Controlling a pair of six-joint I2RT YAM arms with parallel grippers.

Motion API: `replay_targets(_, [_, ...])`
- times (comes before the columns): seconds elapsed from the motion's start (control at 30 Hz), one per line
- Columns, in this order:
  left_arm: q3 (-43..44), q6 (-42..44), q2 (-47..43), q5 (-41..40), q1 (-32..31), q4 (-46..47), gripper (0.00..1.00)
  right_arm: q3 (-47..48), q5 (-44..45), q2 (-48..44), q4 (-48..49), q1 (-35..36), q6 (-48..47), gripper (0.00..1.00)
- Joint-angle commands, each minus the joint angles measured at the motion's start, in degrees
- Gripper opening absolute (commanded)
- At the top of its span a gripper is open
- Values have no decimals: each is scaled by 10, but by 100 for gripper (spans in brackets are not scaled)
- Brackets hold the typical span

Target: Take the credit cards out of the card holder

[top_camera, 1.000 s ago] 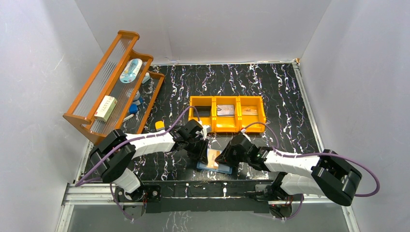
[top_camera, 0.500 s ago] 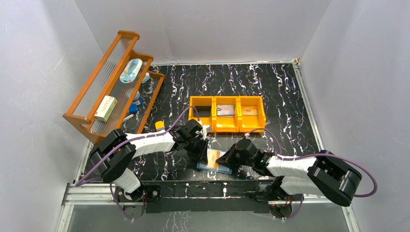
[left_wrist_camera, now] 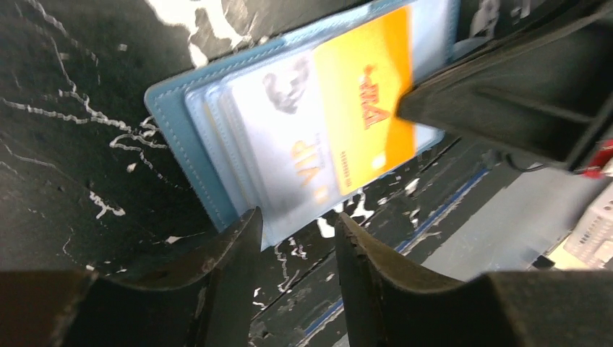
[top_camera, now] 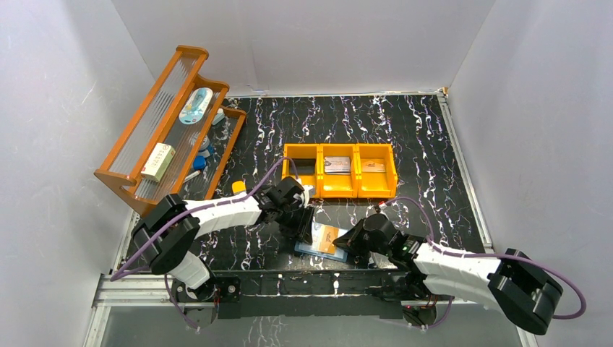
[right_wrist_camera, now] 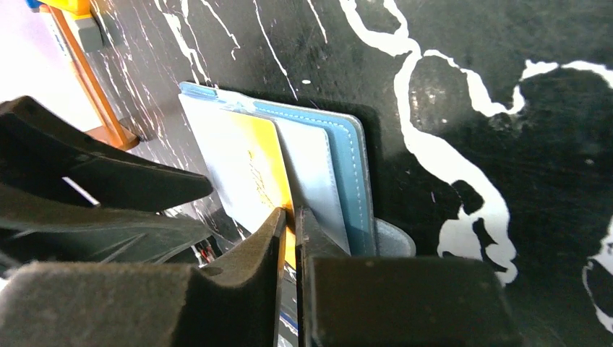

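Note:
The card holder [top_camera: 315, 250] is a teal-blue wallet lying open near the table's front edge, also seen in the wrist views [left_wrist_camera: 173, 134] [right_wrist_camera: 350, 163]. An orange credit card [top_camera: 327, 235] [left_wrist_camera: 361, 101] [right_wrist_camera: 262, 166] sticks out of its pockets, over a greyish VIP card [left_wrist_camera: 289, 152]. My right gripper [top_camera: 348, 243] [right_wrist_camera: 291, 217] is shut on the orange card's edge. Just left of the wallet, my left gripper [top_camera: 304, 225] [left_wrist_camera: 293, 231] stands open at its rim, with nothing between its fingers.
An orange three-compartment bin [top_camera: 302, 153] stands behind the wallet, with cards in its middle and right compartments. A wooden rack [top_camera: 137, 137] with small items leans at the left. A small yellow-orange block [top_camera: 238, 187] lies near it. The table's front edge runs just below the wallet.
My right gripper has closed on the orange card and drawn back to the right, so the card shows further out. The left gripper's jaws have opened.

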Motion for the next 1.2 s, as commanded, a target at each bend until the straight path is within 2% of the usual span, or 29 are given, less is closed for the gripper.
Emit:
replay_targets(0.0, [61,20,-14,22,-1,-22,42,12,10,30,-21,-5,-9,17])
replay_targets(0.13, [71,23,17,81,-3,7,43,13,9,32,-23,-5,-10,18])
replay_targets(0.4, [54,29,69,102,-14,17,41,8,8,16,-25,-9,-8,21])
replay_targets(0.7, [31,10,87,49,-23,4,30,2,-15,30,14,-13,-2,27])
replay_targets(0.9, [17,7,89,35,-23,-3,27,-9,-41,33,90,-24,-10,33])
replay_targets(1.03, [25,5,92,28,-24,-7,26,-3,-70,59,125,-31,-23,32])
replay_targets(1.17, [28,6,93,26,-23,-9,25,7,-84,85,133,-34,-36,27])
